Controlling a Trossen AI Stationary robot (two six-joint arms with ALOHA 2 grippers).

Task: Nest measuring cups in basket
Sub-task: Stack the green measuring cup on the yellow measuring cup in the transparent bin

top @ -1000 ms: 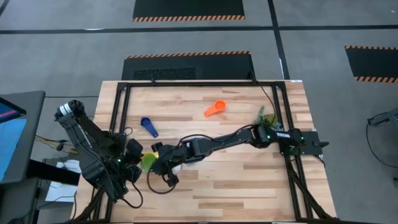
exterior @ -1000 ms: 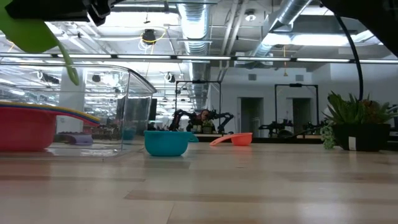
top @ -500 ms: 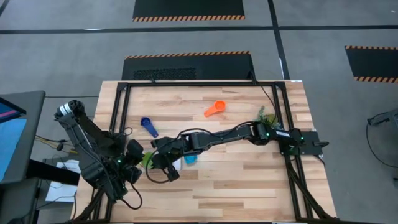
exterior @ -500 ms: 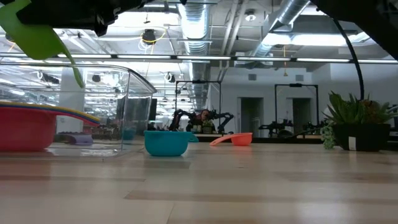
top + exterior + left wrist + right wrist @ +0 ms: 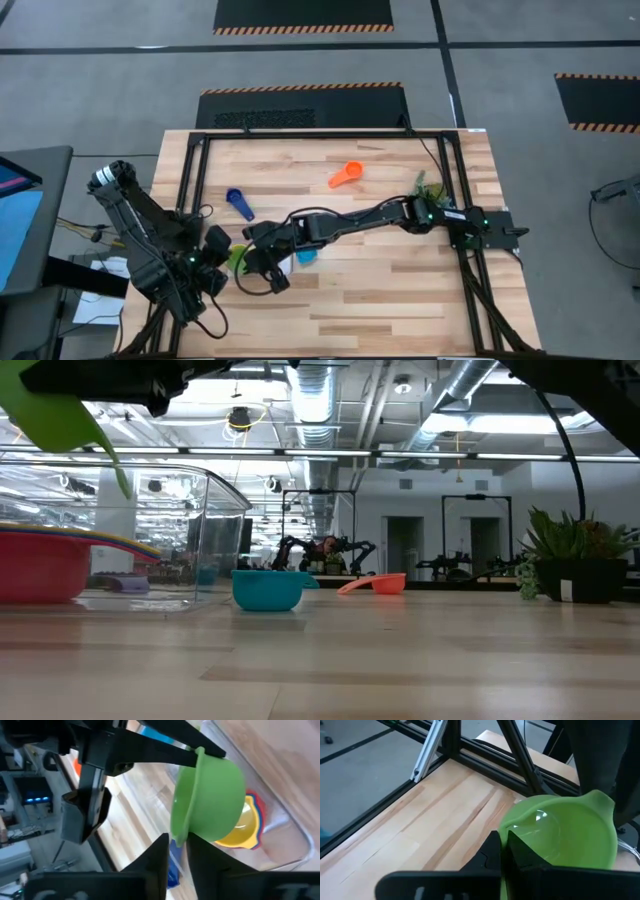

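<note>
Green cup: a green measuring cup (image 5: 210,795) hangs in the air above the near-left part of the counter, tilted, over the basket; the low view shows it high, clear of the basket's rim (image 5: 55,415).
Right gripper: the right gripper (image 5: 502,852) reaches across from the right side of the counter; its jaws are closed tight on the green cup's handle and rim, as the right wrist view shows.
Left gripper: the left gripper (image 5: 176,851) sits just beside the green cup, its dark fingers (image 5: 157,855) close on either side of the cup's rim; the jaws are narrowly apart, and whether they press the rim I cannot tell.
Basket: the clear basket (image 5: 215,540) stands on the near-left of the counter, below both grippers.
Cups in basket: a red cup (image 5: 40,565) sits inside it with a yellow cup (image 5: 240,827) nested in it, rims stacked.
Teal cup: a teal cup (image 5: 268,588) stands upright on the counter just beside the basket, outside it.
Dark blue cup: a dark blue cup (image 5: 238,203) lies farther back on the counter, left of centre, apart from the basket.
Orange cup: an orange cup (image 5: 346,175) lies near the middle back of the counter, well apart from the others.
Plant: a small green plant (image 5: 575,565) stands at the right edge of the counter.
Counter: light wood counter (image 5: 400,300) inside a black frame.
</note>
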